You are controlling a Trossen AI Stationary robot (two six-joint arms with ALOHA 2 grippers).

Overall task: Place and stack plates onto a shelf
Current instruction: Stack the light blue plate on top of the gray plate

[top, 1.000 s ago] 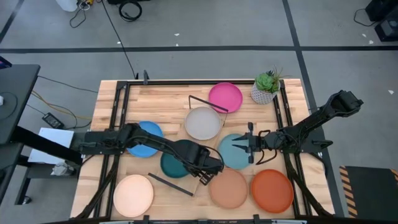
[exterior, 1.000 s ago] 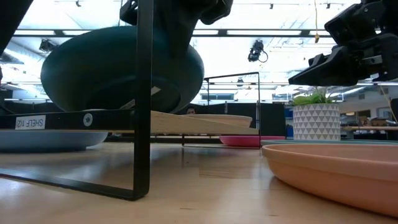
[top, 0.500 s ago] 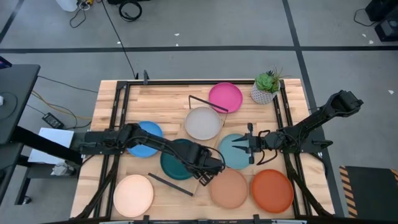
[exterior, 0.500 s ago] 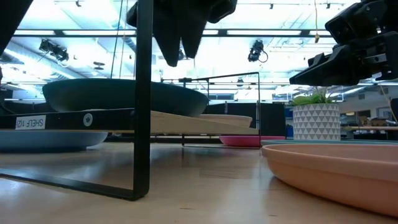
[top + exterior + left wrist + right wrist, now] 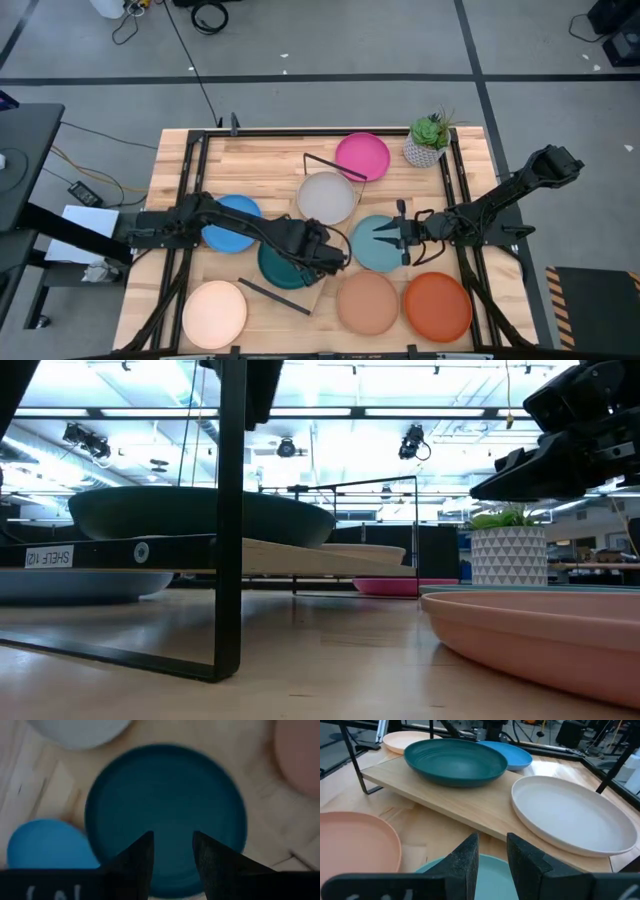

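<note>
From my remote station I read the bench (image 5: 180,160) front row as a pale cream plate (image 5: 214,313), a tan plate (image 5: 366,302) and an orange-red plate (image 5: 437,306), all lying flat on the wood. Behind them the shelf (image 5: 485,815) runs diagonally, carrying the dark teal plate (image 5: 280,268) at its near end and the grey-beige plate (image 5: 326,197) at its far end. The left gripper (image 5: 322,247) hangs above the dark teal plate; its fingers (image 5: 137,857) stand partly apart and hold nothing, and the plate sits flat on the board. The bright blue plate (image 5: 228,223) lies on the bench beside the shelf. The right gripper (image 5: 385,237) hovers over the light blue plate (image 5: 378,250), fingers (image 5: 465,860) slightly apart and empty. The magenta plate (image 5: 362,156) and a potted plant (image 5: 428,140) sit at the far edge.
</note>
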